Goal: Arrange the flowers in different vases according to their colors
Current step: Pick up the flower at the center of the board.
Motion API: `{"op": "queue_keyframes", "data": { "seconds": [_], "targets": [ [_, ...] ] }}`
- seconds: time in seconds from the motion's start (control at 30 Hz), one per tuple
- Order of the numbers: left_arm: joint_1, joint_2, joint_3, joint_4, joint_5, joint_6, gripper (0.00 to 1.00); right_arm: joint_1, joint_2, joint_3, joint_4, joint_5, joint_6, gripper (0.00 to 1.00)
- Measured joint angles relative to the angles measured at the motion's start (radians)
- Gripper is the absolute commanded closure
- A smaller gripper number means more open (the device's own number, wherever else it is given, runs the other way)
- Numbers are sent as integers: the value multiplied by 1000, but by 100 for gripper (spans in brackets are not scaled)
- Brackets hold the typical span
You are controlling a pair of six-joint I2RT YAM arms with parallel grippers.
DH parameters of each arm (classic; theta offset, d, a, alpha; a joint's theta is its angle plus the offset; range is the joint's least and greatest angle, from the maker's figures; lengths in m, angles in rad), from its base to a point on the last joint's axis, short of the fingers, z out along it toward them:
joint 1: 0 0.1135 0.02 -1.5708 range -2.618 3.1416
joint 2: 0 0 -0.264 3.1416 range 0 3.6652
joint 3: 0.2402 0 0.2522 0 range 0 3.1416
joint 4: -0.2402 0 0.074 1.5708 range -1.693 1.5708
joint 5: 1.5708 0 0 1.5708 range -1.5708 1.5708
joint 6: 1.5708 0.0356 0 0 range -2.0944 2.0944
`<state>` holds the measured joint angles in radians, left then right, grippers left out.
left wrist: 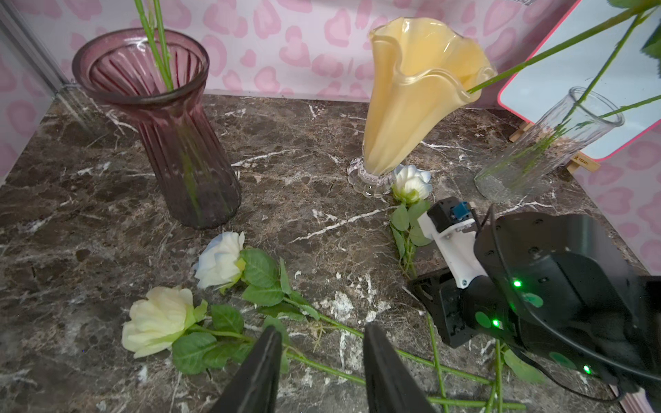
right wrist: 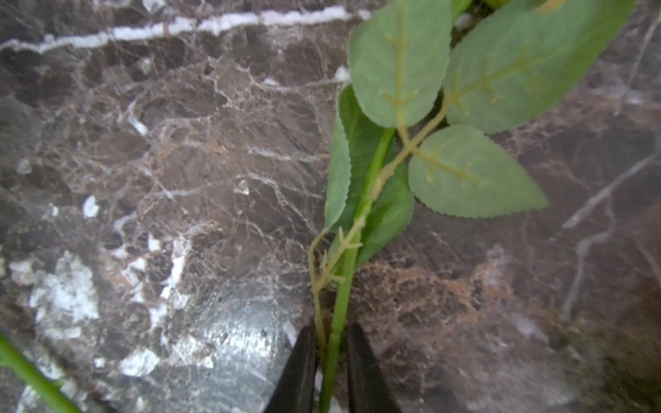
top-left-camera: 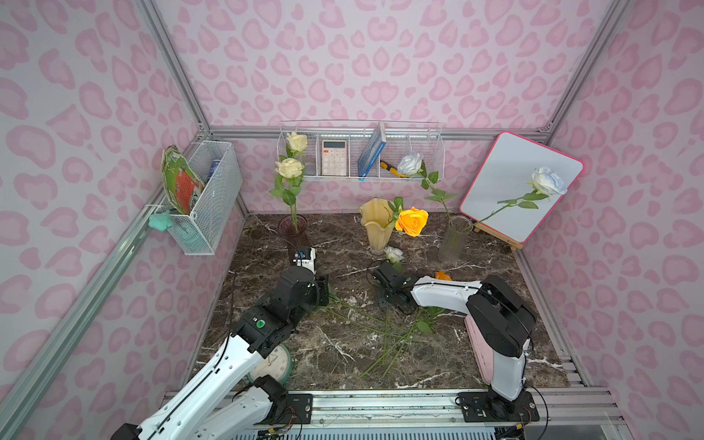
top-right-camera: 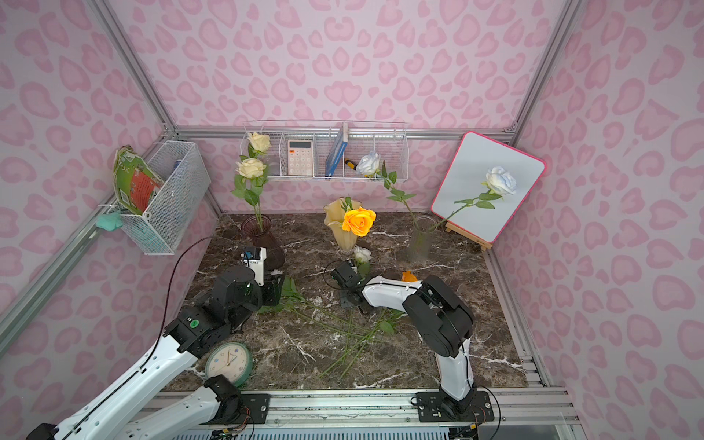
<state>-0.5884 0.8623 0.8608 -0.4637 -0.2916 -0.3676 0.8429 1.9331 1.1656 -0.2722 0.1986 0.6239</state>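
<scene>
Our right end effector (right wrist: pixel 331 361) has its two dark fingers drawn in on either side of a green rose stem (right wrist: pixel 341 307), and we read that as still closing on the stem, low on the counter (right wrist: pixel 179 161). From the fingers the stem's long axis runs straight away from the wrist, through the leaf cluster toward the white, blue-tinged rose head (left wrist: pixel 411 184) that lies just beside the foot of the pale yellow vase (left wrist: pixel 418 96). The clear glass cylinder vase (top-left-camera: pixel 454 238), which already holds two blue-tinged roses, stands to the right of that head and nearer this arm than the other, so we judge the lift should swing that way.

Our left end effector (left wrist: pixel 322 361) hovers with fingers apart over two stems; they run away to a cream rose (left wrist: pixel 157 320) and a white, blue-tinged rose (left wrist: pixel 220 259) lying before the purple ribbed vase (left wrist: pixel 157 118).
</scene>
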Motion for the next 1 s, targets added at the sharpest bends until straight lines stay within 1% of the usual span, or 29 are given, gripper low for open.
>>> {"op": "queue_keyframes", "data": {
  "seconds": [0.1, 0.17, 0.23, 0.4, 0.53, 0.8, 1.0],
  "targets": [
    [-1, -7, -7, -12, -6, -16, 58, 0, -6, -11, 16, 2, 11, 90],
    [-2, -7, -6, -13, -8, -19, 59, -1, -5, -7, 24, -1, 25, 97],
    [-2, -6, -7, -13, -8, -20, 59, -1, -5, -3, 23, -1, 29, 100],
    [-2, -10, -11, -13, -8, -23, 59, -10, -24, -15, 23, -22, 45, 100],
    [-2, -7, -13, -13, -8, -23, 60, -13, -83, -59, 29, -27, 65, 100],
    [-2, 4, -27, -13, -8, -23, 60, -18, -255, -199, 148, -21, 115, 100],
    [-3, 12, -33, -13, -8, -22, 60, -20, -422, -332, 242, 35, 161, 100]
  ]
}}
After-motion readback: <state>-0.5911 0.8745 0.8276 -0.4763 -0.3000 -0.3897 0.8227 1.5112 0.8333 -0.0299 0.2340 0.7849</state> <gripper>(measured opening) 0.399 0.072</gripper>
